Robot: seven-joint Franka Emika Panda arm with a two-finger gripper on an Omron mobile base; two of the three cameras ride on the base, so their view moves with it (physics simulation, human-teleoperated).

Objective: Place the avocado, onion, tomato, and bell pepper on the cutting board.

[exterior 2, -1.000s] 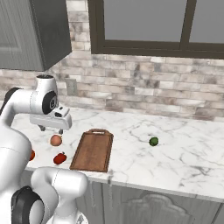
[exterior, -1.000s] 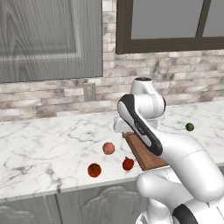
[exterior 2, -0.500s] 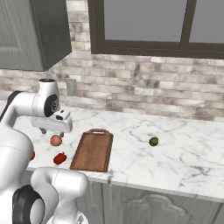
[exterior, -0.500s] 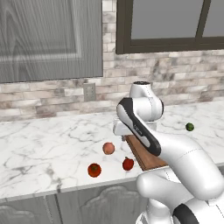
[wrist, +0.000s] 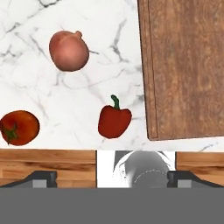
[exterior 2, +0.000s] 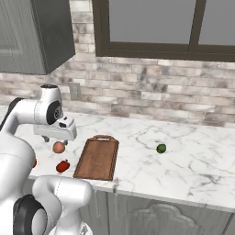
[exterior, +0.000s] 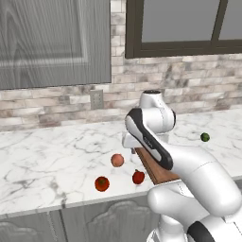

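Note:
My gripper (wrist: 113, 177) is open with nothing between its fingers, and it points down at the counter just left of the cutting board (wrist: 186, 65). Below it lie the pale onion (wrist: 68, 50), the deep red bell pepper (wrist: 114, 121) and the orange-red tomato (wrist: 18, 127), all on the marble. From the right base the gripper (exterior 2: 55, 139) hangs just above the onion (exterior 2: 58, 147), with the bell pepper (exterior 2: 62, 165) nearer the counter's front. The cutting board (exterior 2: 97, 158) is bare. The avocado (exterior 2: 161, 148) lies alone to the board's right. My arm partly hides the tomato (exterior 2: 34, 163).
The marble counter (exterior: 56, 156) runs along a brick wall with an outlet (exterior: 96, 99). A window (exterior 2: 156, 23) and a grey cabinet (exterior: 52, 42) hang above. The front edge (wrist: 48, 155) lies close to the tomato and bell pepper.
The hand has sunk a little toward the counter over the onion and stayed open. The vegetables and the board have not moved.

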